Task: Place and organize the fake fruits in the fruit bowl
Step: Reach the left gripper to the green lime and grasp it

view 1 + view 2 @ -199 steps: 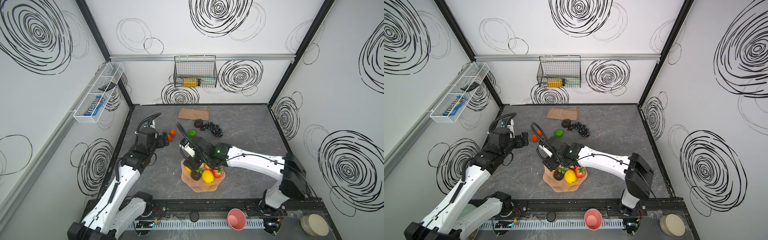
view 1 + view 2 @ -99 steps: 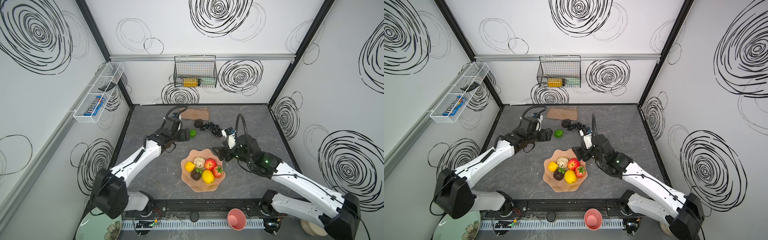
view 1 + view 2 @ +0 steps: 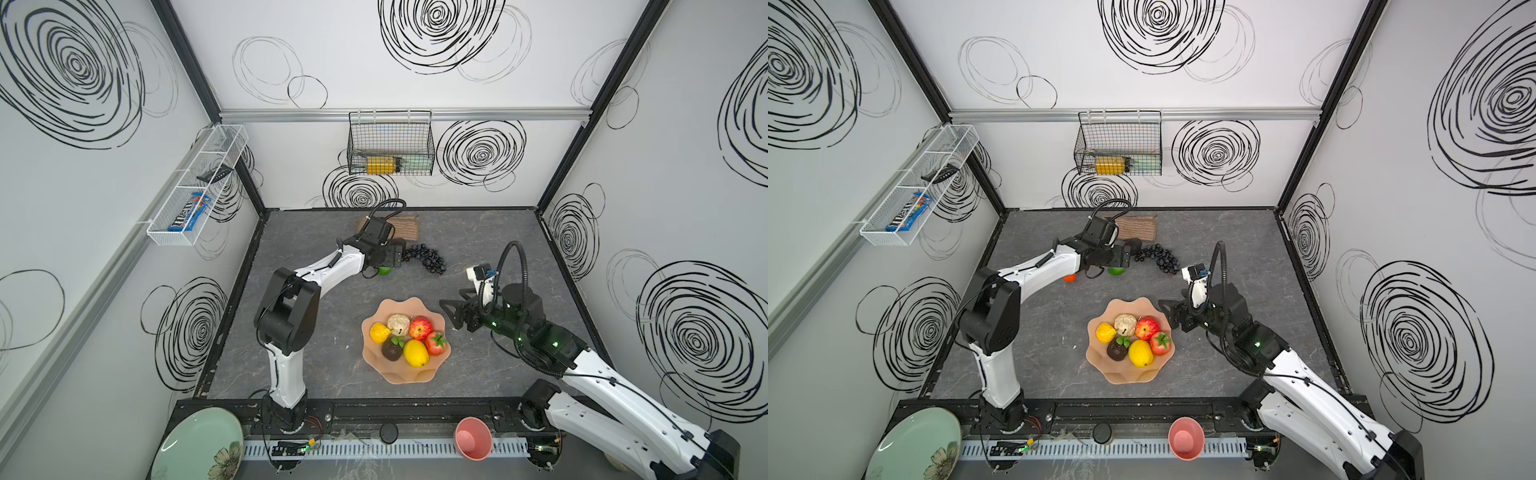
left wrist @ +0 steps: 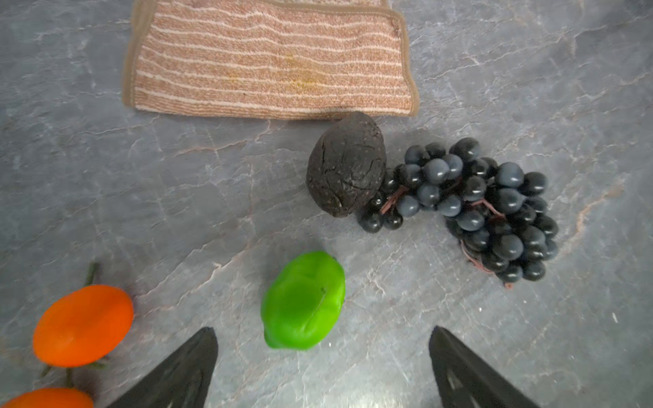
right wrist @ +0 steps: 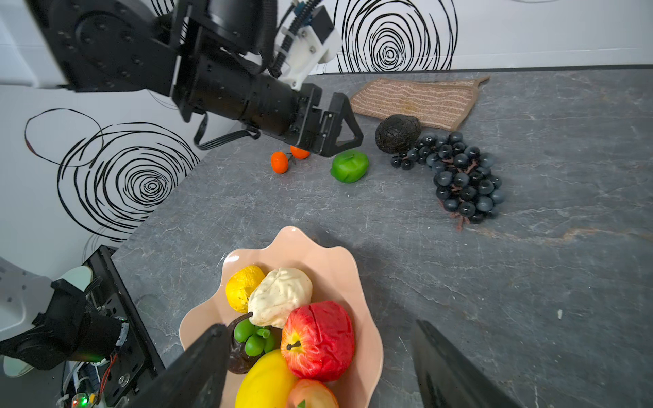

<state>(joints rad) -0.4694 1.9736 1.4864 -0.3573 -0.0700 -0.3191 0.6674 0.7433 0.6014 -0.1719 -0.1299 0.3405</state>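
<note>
Left wrist view: left gripper (image 4: 321, 332), jaws spread wide and empty, was poised over one green lime (image 4: 304, 300); two oranges (image 4: 83, 325), one avocado (image 4: 346, 164) and one black grape bunch (image 4: 477, 208) lay nearby on the tabletop (image 4: 176, 212). Right gripper (image 5: 318, 325), likewise spread and empty, hovered beside the fruit bowl (image 5: 335, 268), which held two lemons (image 5: 243, 286), one pear (image 5: 279, 296), one apple (image 5: 318, 339), one strawberry (image 3: 436, 343) and one dark fruit (image 3: 391, 351).
</note>
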